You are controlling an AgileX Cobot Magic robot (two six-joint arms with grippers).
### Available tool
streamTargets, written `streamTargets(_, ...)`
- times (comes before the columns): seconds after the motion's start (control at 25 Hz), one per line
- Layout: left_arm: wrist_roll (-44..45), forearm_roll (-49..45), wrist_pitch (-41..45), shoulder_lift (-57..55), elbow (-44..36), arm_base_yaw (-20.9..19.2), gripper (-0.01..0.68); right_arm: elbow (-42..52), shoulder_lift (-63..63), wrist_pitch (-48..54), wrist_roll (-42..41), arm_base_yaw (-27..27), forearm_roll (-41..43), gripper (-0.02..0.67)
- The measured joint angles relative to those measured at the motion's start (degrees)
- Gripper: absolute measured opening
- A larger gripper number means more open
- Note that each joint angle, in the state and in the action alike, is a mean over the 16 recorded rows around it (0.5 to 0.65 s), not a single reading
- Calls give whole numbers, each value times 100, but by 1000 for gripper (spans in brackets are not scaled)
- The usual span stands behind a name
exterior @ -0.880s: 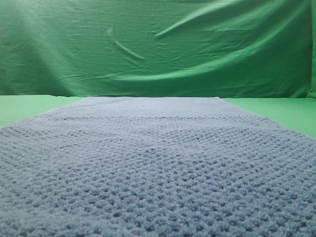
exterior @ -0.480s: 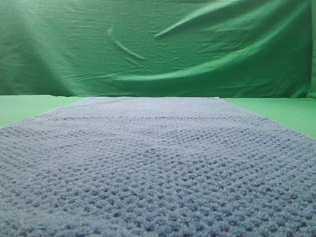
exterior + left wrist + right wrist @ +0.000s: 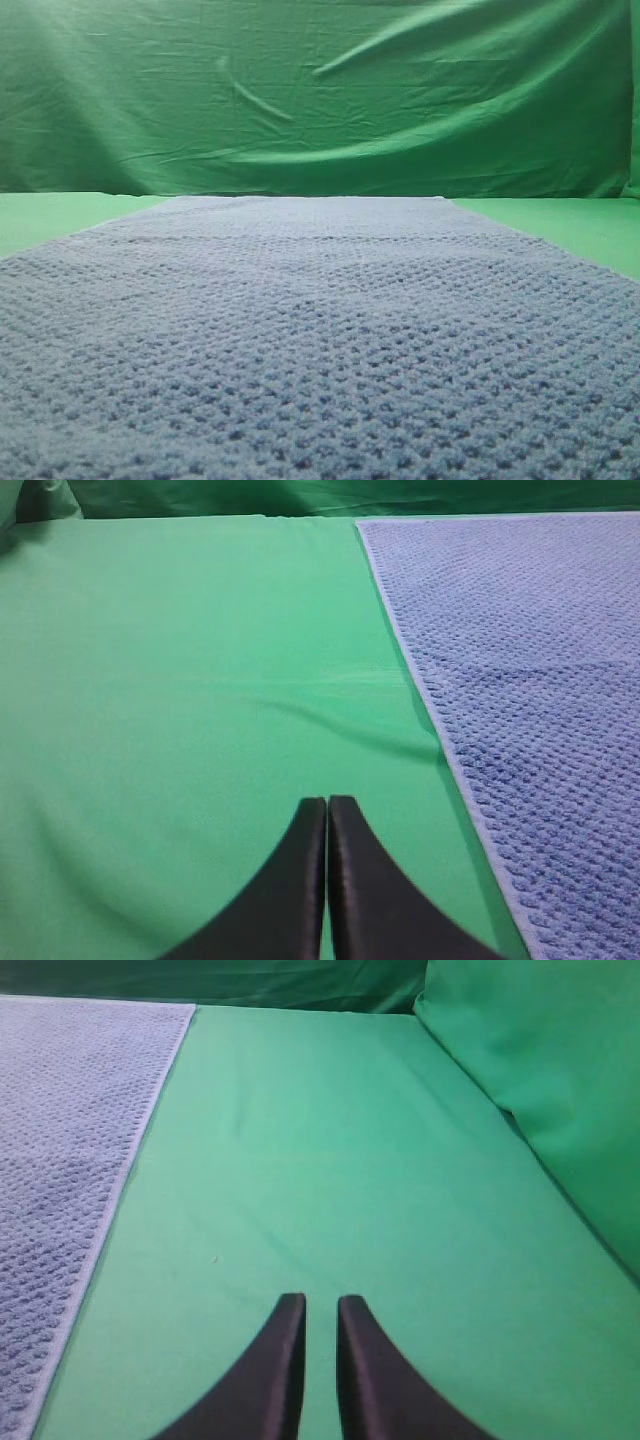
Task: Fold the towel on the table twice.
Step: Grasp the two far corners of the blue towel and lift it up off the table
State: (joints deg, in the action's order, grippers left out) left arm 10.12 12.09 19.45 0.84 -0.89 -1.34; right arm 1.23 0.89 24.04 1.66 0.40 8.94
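The blue-grey waffle-knit towel (image 3: 320,340) lies flat and spread out on the green table (image 3: 575,225), filling most of the exterior high view. No gripper shows in that view. In the left wrist view my left gripper (image 3: 327,805) is shut and empty, its black fingers pressed together over bare table (image 3: 200,660), a little left of the towel's left edge (image 3: 530,680). In the right wrist view my right gripper (image 3: 321,1302) is all but shut, with a thin slit between the fingers and nothing in it. It hovers over bare table (image 3: 330,1160), right of the towel's right edge (image 3: 60,1160).
A wrinkled green backdrop cloth (image 3: 320,90) hangs behind the table. It also drapes down on the right side (image 3: 540,1070) and shows at the far left corner (image 3: 40,495). A shallow crease (image 3: 340,725) runs across the table cover near the towel's left edge.
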Motion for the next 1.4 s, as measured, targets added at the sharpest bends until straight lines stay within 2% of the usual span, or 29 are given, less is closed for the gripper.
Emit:
streamTargets(0.36,0,737,-692,0,0,0,0,13,0,-342,0,0,-203,48)
streamTargets(0.68,0,1413,-1667,0,7,0,0,30,0,-1084,43,0,-498,48)
streamTargets(0.84,0,1513,-1840,0,137,0,0,23,0,-1692,153,0,-627,48)
streamTargets(1.12,186,1558,-1135,-138,906,0,0,-482,-38,-1973,349,0,-752,48)
streamTargets(1.4,686,1560,162,-469,1883,74,0,-1479,-440,-881,128,45,-812,48)
